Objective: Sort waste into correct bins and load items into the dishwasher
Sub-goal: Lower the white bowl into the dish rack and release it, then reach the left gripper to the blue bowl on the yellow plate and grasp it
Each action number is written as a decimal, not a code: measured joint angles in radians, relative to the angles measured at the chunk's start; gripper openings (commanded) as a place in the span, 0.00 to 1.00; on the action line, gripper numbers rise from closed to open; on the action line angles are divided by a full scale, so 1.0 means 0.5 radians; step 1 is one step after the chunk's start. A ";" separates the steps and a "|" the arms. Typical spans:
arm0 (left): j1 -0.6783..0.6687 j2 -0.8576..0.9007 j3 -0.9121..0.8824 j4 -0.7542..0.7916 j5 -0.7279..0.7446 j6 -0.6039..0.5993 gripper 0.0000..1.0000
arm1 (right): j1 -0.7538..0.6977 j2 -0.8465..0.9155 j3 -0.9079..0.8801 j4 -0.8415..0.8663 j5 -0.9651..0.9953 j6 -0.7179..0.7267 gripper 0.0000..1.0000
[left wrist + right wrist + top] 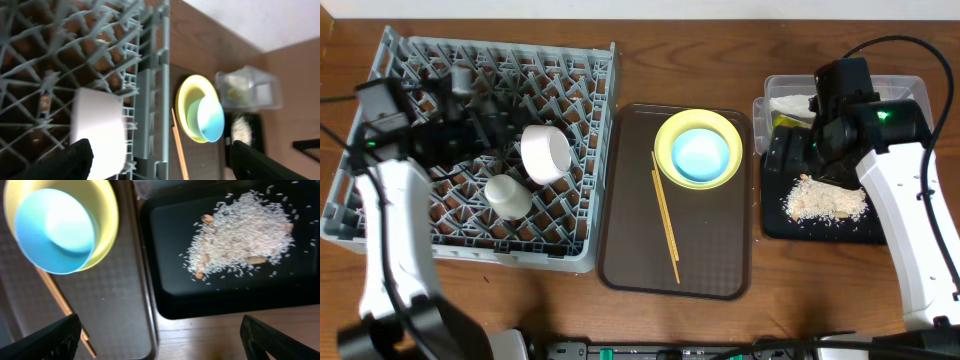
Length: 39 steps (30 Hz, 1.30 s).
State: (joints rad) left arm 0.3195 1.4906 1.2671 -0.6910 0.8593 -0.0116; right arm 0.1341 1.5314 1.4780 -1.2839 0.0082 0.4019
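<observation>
The grey dish rack [580, 100] holds a white bowl [545, 152] on its side and a small white cup [507, 196]. My left gripper [480, 125] is open above the rack, next to the bowl [97, 132]. A light-blue bowl [701, 155] sits in the yellow plate [670, 130], with chopsticks [666, 218] beside them. The clear tub [910, 85] holds a white napkin [790, 103] and a wrapper [785, 122]. Rice scraps [827, 198] lie in the black tray [775, 215]. My right gripper [160, 340] is open and empty over that tray's left side [225, 300].
The plate, bowl and chopsticks lie on a brown serving tray [710, 270] between the rack and the bins. The tray's edge [145, 310] lies close beside the black tray. Bare wooden table [570, 310] shows along the front.
</observation>
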 measured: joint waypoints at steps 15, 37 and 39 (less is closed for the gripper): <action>-1.217 0.101 0.688 -0.176 -1.073 -0.240 0.90 | -0.383 -0.094 0.002 -0.115 0.246 -0.003 0.99; -2.127 1.225 0.723 0.211 -1.416 -0.132 0.79 | -0.685 -0.124 0.013 -0.188 0.186 -0.003 0.99; -2.136 1.267 0.723 0.183 -1.434 -0.127 0.64 | -0.685 -0.124 0.013 -0.188 0.186 -0.003 0.99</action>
State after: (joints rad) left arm -0.7483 2.1242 1.6283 -0.5995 0.1425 -0.0750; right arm -0.2085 1.4693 1.4845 -1.3781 0.1013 0.4004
